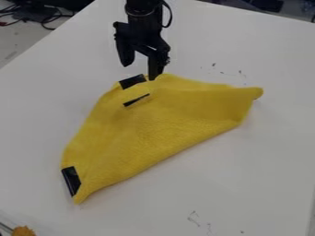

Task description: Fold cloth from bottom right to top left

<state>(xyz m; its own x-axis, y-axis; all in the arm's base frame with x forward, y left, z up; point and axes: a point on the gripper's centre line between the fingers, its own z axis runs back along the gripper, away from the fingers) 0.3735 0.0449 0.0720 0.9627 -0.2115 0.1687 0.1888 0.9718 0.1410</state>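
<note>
Yellow, soft-looking fabric makes up the one cloth (pixel 160 124), folded into a rough, lopsided triangle in the middle of the smooth white table (pixel 271 152). Its long axis slants from the lower left of the view to the upper right, with one narrow corner at each end; the long edge faces the lower right, and the broad, blunt peak points to the top, a little left. Three flat black patches show on it: a short one (pixel 132 81) at the peak, a thin, tapering one (pixel 137 100) just below that, and a longer one (pixel 71 180) near the lower-left corner. One black two-finger gripper (pixel 139 72) hangs over the peak, its two fingers apart; one fingertip is right at the cloth's upper edge (whether it touches, I cannot tell). Two groups of small dark scuffs mark the tabletop, one group (pixel 240 73) above the cloth's right half and the other (pixel 194 217) below it. At the bottom-left corner of the view is one fuzzy orange-yellow thing (pixel 23 231), partly cut off, and at the upper left, several thin cables (pixel 47 20), black and red, lie beyond the table.
</note>
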